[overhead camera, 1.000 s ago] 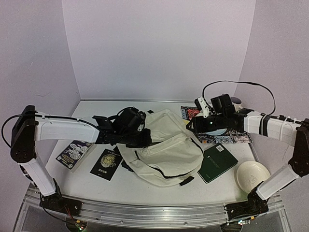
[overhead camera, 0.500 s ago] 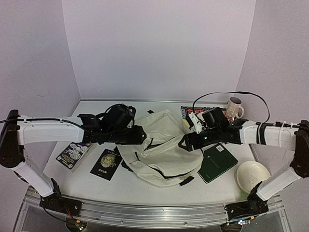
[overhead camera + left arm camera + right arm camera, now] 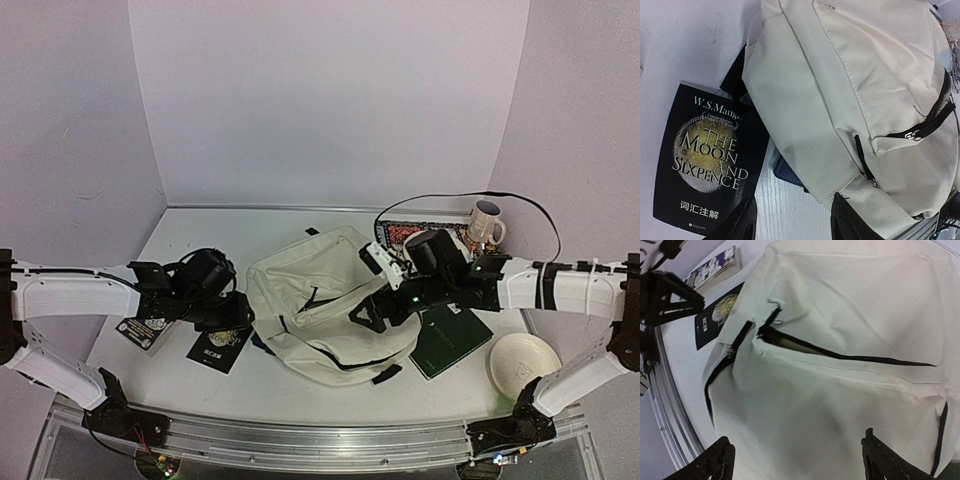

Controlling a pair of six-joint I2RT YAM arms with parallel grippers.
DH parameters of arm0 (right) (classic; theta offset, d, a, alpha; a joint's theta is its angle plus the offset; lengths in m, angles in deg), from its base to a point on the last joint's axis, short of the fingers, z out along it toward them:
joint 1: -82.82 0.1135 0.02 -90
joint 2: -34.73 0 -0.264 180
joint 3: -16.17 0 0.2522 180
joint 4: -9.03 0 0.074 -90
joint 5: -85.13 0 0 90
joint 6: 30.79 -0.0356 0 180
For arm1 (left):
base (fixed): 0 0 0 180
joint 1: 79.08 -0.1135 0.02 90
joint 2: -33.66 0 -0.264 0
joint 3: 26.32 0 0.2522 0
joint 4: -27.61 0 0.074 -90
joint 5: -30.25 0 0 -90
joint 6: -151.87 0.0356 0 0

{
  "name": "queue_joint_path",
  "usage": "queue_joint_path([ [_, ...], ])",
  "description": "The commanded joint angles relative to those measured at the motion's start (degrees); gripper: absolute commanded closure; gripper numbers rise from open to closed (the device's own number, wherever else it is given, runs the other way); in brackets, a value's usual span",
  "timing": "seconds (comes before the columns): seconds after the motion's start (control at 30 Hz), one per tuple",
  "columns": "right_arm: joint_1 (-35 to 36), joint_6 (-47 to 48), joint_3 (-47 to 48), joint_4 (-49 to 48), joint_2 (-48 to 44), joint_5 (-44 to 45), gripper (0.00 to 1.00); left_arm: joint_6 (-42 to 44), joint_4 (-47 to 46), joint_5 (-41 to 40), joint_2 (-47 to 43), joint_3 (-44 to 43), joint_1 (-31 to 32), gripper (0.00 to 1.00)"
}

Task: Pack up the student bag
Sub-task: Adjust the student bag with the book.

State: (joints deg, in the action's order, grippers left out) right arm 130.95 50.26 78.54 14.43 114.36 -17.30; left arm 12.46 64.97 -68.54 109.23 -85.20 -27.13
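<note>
White matte tabletop (image 3: 250, 235), enclosed on three sides by pale lilac walls (image 3: 330, 100); a ribbed aluminium rail (image 3: 300, 447) runs along the near edge. I see the large cream fabric backpack with black zippers (image 3: 320, 315) lying at table centre; in the right wrist view one zipper gapes partly open. Left gripper (image 3: 792, 222): fingers apart, holding nothing, low over the table between the backpack and the black paperback book (image 3: 702, 160) just beside it. Right gripper (image 3: 797, 460): fingers spread wide over the backpack fabric, nothing clamped. Right of the backpack lie a dark green notebook (image 3: 452, 340) and a round cream plate (image 3: 522, 362).
</note>
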Motion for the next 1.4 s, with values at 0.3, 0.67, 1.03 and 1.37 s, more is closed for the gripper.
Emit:
queue_joint_path([
  [0.3, 11.9, 8.4, 8.6, 6.2, 12.1, 2.9, 0.02, 0.6, -5.6, 5.6, 6.3, -0.4, -1.6, 0.48],
  [0.67, 12.1, 10.7, 12.3, 7.9, 13.6, 19.0, 0.57, 1.4, -5.6, 6.6, 6.9, -0.4, -1.6, 0.47],
  [1.03, 10.5, 12.7, 13.0, 8.0, 11.4, 34.3, 0.89, 2.6, -5.6, 8.2, 10.4, -2.1, -1.5, 0.46],
  [1.37, 9.1, 10.2, 10.2, 5.0, 10.8, 32.0, 0.87, 2.3, -6.5, 5.4, 13.9, -4.5, -1.6, 0.46],
])
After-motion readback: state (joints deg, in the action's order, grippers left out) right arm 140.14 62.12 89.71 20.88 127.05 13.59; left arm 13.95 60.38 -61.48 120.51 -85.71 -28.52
